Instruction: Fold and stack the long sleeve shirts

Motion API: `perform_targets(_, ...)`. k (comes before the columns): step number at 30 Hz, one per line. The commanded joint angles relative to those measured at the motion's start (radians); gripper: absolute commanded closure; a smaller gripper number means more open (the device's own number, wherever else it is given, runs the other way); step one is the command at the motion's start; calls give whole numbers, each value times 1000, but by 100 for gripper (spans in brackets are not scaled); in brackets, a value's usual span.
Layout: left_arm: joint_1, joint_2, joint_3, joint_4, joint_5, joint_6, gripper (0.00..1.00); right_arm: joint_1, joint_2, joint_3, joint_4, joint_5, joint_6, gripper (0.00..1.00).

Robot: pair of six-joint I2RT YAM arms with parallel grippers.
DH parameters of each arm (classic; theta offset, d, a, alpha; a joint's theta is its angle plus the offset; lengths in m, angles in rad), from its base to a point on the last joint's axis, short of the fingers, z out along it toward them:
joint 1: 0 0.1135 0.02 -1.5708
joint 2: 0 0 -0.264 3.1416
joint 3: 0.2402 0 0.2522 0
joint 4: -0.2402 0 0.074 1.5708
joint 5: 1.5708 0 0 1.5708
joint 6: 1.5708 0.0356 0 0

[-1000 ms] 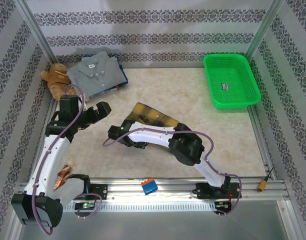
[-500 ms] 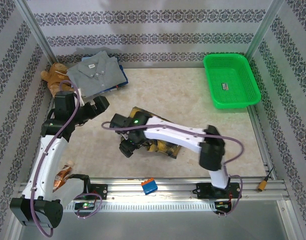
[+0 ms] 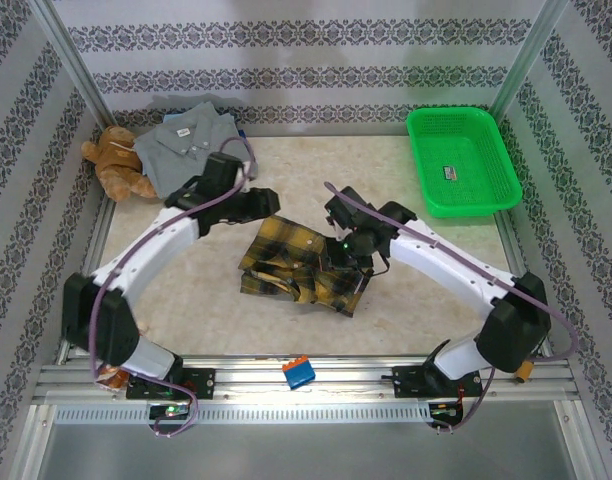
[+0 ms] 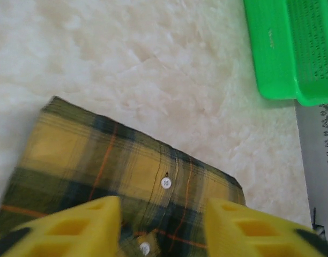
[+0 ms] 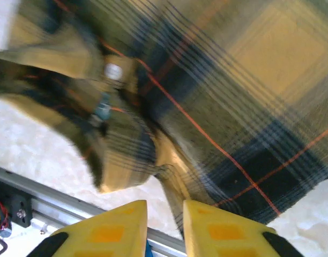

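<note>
Progress: roughly midway, by my read. Grey shirt [image 3: 186, 140] lies folded at far corner, well beyond left gripper [image 4: 163, 214]. Plaid shirt [image 3: 296, 262] sits rumpled and half-folded between both grippers — not stacked yet. Left gripper fingers stand apart over plaid edge, directly under tips; no grip evident. Right gripper [image 5: 165, 214] nearly closed, holding nothing, its tips above plaid shirt. Remaining — tidy folds, carry plaid shirt onto grey shirt.

The beige marbled table [image 3: 316, 165] lies bare along its far edge between the folded grey shirt [image 3: 186, 145] (a brown teddy bear [image 3: 114, 160] sits just beside it, in the far left corner) and the green plastic basket [image 3: 462, 160] in the far right corner. Mid-table, the crumpled mustard-and-dark plaid shirt [image 3: 296, 262], the left arm [image 3: 156, 240] and the right arm [image 3: 446, 265] block passage.
</note>
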Motion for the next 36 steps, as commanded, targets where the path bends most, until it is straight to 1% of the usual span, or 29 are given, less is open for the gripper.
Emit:
perform_targets(1, -47, 84, 2, 56, -38, 12, 69, -10, 23, -70, 83, -52, 57, 79)
perform_targets(2, -64, 101, -17, 70, -46, 1, 70, -16, 32, -96, 85, -28, 61, 80)
perform_targets(4, -98, 118, -82, 109, -66, -22, 72, -38, 39, -163, 132, -25, 77, 81)
perform_targets(7, -132, 135, -204, 171, -66, -83, 79, -51, 84, -223, 154, 7, 72, 82)
perform_targets(10, -160, 131, -317, 193, -119, -114, 82, -52, 139, -286, 188, 49, 73, 81)
perform_targets(12, -166, 127, -395, 236, -132, -128, 83, -56, 182, -323, 222, 62, 79, 82)
perform_targets(15, -173, 124, -469, 262, -131, -126, 84, -59, 232, -333, 224, 94, 76, 83)
perform_targets(16, -176, 117, -485, 270, -128, -120, 84, -61, 233, -333, 220, 104, 76, 83)
perform_targets(18, -184, 92, -500, 251, -166, -100, 84, -67, 214, -332, 212, 117, 76, 83)
perform_targets(20, -184, 50, -516, 265, -176, -83, 83, -76, 176, -318, 188, 112, 65, 81)
perform_targets(23, -184, -27, -504, 300, -99, -75, 75, -76, 97, -247, 115, 90, 21, 75)
perform_targets(26, -182, -126, -447, 280, -48, -97, 66, -79, 21, -144, 37, 46, -7, 70)
perform_targets(28, -179, -179, -389, 242, -37, -100, 60, -90, -17, -76, 5, 10, -12, 67)
perform_targets(30, -164, -189, -325, 176, -55, -105, 58, -106, -31, -35, 17, -23, -6, 66)
perform_targets(32, -131, -143, -274, 154, -25, -124, 58, -126, -12, -6, 50, -11, -11, 67)
perform_targets(33, -120, -104, -252, 157, -12, -130, 59, -139, 20, 15, 61, -10, -25, 69)
perform_targets(36, -115, 17, -211, 170, -35, -162, 69, -180, 159, 73, 78, -23, -72, 77)
